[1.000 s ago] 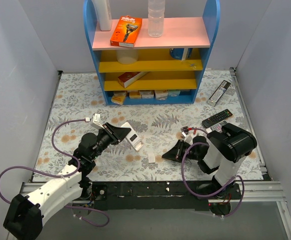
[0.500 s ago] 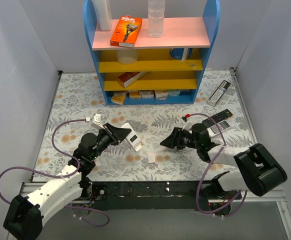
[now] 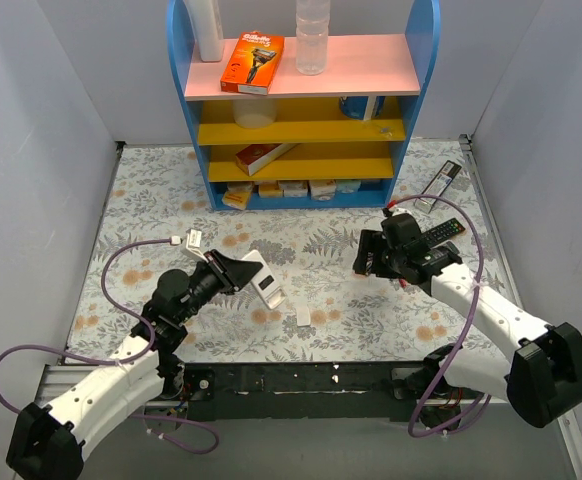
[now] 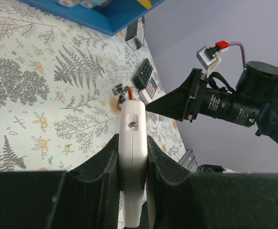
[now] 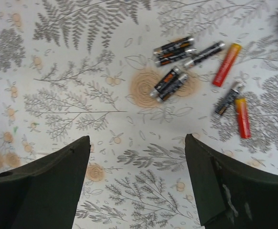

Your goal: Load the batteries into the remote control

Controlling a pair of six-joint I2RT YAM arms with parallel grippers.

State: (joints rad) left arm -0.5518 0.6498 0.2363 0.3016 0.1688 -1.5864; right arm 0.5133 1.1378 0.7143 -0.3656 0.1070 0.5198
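My left gripper [image 3: 243,270] is shut on the small white remote control [image 3: 263,281] and holds it off the table at the left of centre. In the left wrist view the remote control [image 4: 132,157] stands edge-on, clamped between the two fingers [image 4: 101,167], one end pointing out. Several batteries [image 5: 177,67] lie loose on the patterned mat: dark ones in a cluster and two orange-red ones [image 5: 226,64] beside them. My right gripper [image 5: 136,138] hangs open above the mat just short of them, with nothing between its jaws. In the top view the right gripper [image 3: 371,262] covers the batteries.
A small white flat piece [image 3: 303,316] lies on the mat between the arms. A black remote [image 3: 441,232] and a silver one [image 3: 446,178] lie at the right. The blue shelf unit [image 3: 301,110] stands at the back with boxes and bottles on it.
The right arm has reached forward from the near edge to over the batteries, and its jaws have opened wide. The left arm has kept still with the remote.
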